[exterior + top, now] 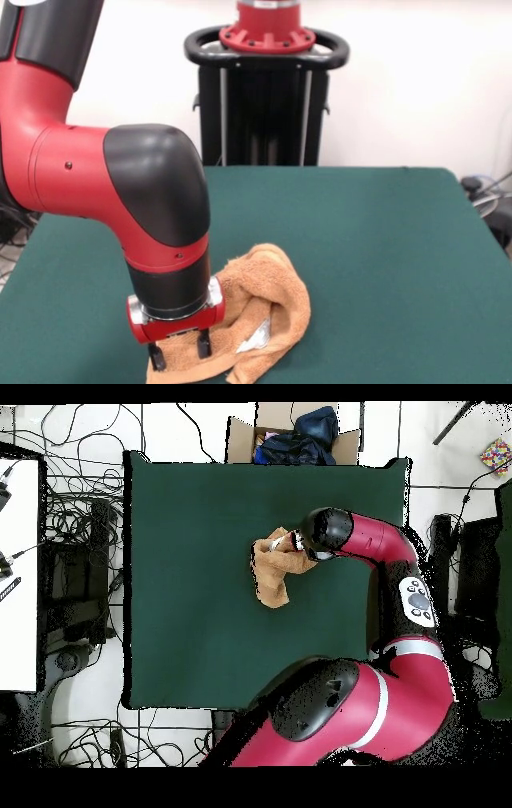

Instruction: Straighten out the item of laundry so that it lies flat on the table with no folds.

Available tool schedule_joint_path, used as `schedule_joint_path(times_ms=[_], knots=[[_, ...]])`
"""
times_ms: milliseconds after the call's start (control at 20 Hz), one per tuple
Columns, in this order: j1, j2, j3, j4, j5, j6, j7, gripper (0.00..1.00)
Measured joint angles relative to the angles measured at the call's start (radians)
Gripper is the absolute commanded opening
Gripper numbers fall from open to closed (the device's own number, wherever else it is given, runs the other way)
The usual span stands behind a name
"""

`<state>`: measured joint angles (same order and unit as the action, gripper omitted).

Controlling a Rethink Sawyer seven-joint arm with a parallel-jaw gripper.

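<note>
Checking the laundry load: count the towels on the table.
1. The orange-tan towel lies crumpled near the middle of the green table, under the gripper. Nothing suggests another hidden beneath it.

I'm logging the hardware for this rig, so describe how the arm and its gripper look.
The arm is glossy red with rounded black joint covers and small dark screw holes. In the overhead view a white panel with dark buttons sits on one link. The gripper has a red body, a silver ring above it and two short black jaws.

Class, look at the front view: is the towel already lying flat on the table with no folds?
No: the towel sits bunched in a rumpled heap on the table, folded over itself beside the gripper.
</note>
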<state>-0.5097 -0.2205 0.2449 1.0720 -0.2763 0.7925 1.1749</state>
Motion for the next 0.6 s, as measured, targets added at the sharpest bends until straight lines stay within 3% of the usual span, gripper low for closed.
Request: schedule_joint_path(times_ms=[250,300,600], knots=[[0.000,0.000,0.000,0.000,0.000,0.000,0.000,1.00],[-0.001,0.000,0.000,-0.003,-0.001,-0.002,0.000,0.00],[-0.001,0.006,0.000,-0.019,0.000,-0.001,0.000,0.00]])
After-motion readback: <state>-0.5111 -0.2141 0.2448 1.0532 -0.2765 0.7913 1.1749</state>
